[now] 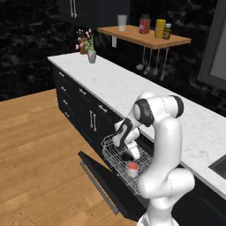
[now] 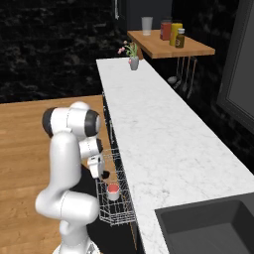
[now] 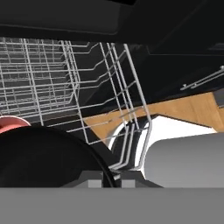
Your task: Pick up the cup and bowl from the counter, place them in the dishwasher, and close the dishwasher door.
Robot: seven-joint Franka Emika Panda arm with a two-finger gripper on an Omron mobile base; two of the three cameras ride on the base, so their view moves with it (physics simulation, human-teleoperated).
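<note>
My gripper (image 1: 128, 152) (image 2: 102, 173) is down inside the white wire rack (image 1: 114, 160) (image 2: 118, 214) pulled out of the dishwasher. It is shut on the rim of the black bowl (image 3: 48, 157) (image 1: 127, 156), which hangs low in the rack. In the hand view the rim runs between my fingertips (image 3: 94, 180). The white cup with a red inside (image 1: 133, 169) (image 2: 113, 191) (image 3: 9, 124) stands upright in the rack just beside the bowl. The dishwasher door (image 1: 102, 182) lies folded down and open toward the wooden floor. The white marble counter (image 1: 132, 86) (image 2: 158, 134) runs above.
A small vase of flowers (image 1: 91, 55) (image 2: 134, 62) stands at the counter's far end. The wooden wall shelf (image 1: 145, 37) (image 2: 168, 44) carries a tumbler and jars, with utensils hanging under it. A dark sink (image 2: 208, 228) lies at the near right. Dark cabinets (image 1: 75, 101) flank the dishwasher.
</note>
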